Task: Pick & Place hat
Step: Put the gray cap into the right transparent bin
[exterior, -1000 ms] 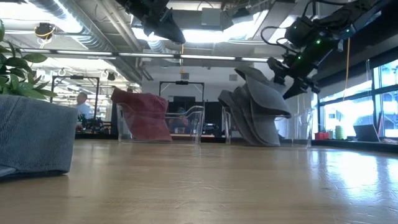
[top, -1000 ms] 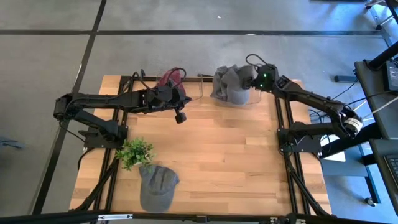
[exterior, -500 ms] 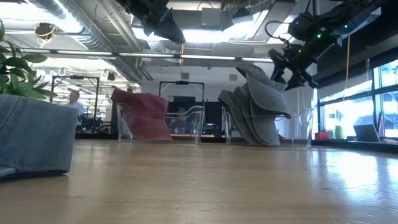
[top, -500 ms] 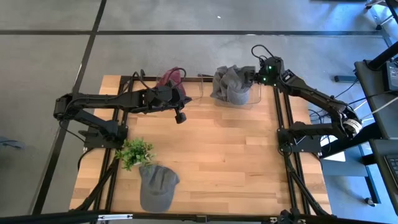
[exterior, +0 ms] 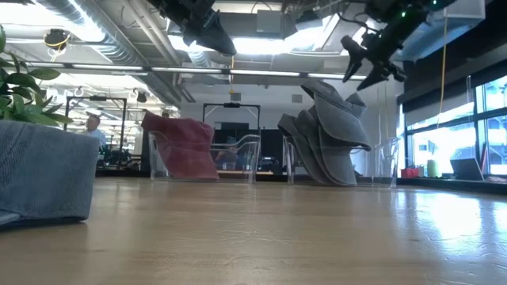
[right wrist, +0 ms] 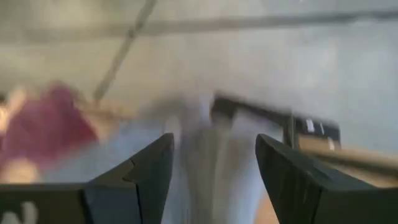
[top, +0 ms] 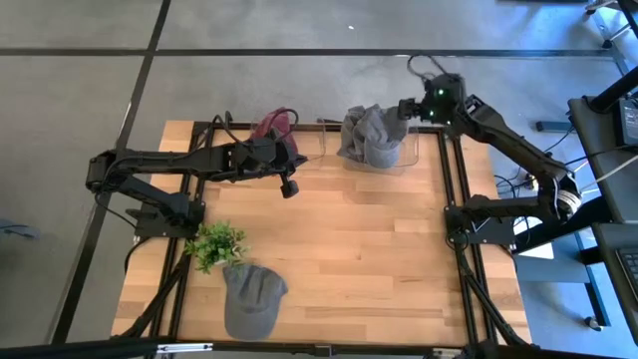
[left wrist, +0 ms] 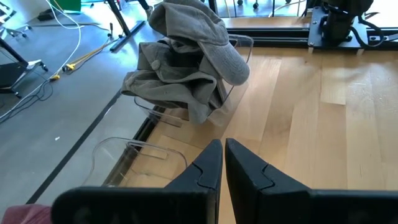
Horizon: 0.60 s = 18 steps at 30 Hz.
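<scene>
Clear bin (top: 399, 160) holds piled grey hats (top: 371, 135) — neighbouring bin (exterior: 242, 154), maroon hat (exterior: 182, 146).

From my remote station I see a pale wood-plank bench (top: 339, 259) with a black frame, set on a grey floor (top: 299, 90) crossed by dark lines. A blue-grey cap (top: 251, 297) lies beside a green plant (top: 214, 242). At the far edge, grey hats (top: 371, 138) fill one clear bin (left wrist: 239, 46), and a maroon hat (top: 275, 125) sits in another (dull red in the low view). Both arms are black; a green light glows by the right end effector (top: 407, 108).
</scene>
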Motion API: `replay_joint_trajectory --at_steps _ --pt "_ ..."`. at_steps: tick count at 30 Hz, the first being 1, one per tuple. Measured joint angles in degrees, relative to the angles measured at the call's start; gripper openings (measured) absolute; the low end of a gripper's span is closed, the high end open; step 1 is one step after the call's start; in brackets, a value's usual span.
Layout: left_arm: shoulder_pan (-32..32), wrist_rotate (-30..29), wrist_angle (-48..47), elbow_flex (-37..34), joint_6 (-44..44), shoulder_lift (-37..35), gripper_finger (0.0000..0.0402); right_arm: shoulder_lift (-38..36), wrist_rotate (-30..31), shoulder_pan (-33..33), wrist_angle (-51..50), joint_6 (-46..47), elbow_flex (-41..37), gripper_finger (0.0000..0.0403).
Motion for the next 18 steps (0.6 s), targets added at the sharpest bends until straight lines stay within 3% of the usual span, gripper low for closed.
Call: replay_joint_trajectory --at_steps 5,8,12,18 --pt "0.01 1.63 -0.1 0.0 0.0 0.0 0.0016 -1.71 4.47 6.16 -18.27 6.83 1.99 0.0227" --pt "-0.01 2.76 -0.49 0.0 0.0 0.0 0.0016 -5.01 7.51 10.21 -21.77 13.98 -0.99 0.0227" --pt "0.01 2.8 -0.51 0.0 0.0 0.0 0.0016 -9.22 7.32 16.0 -16.49 22.14 -7.66 0.0227" --pt "0.01 2.98 -0.5 0.0 0.0 0.0 0.0016 -10.91 10.82 20.67 2.95 29.04 -19.19 0.0227"
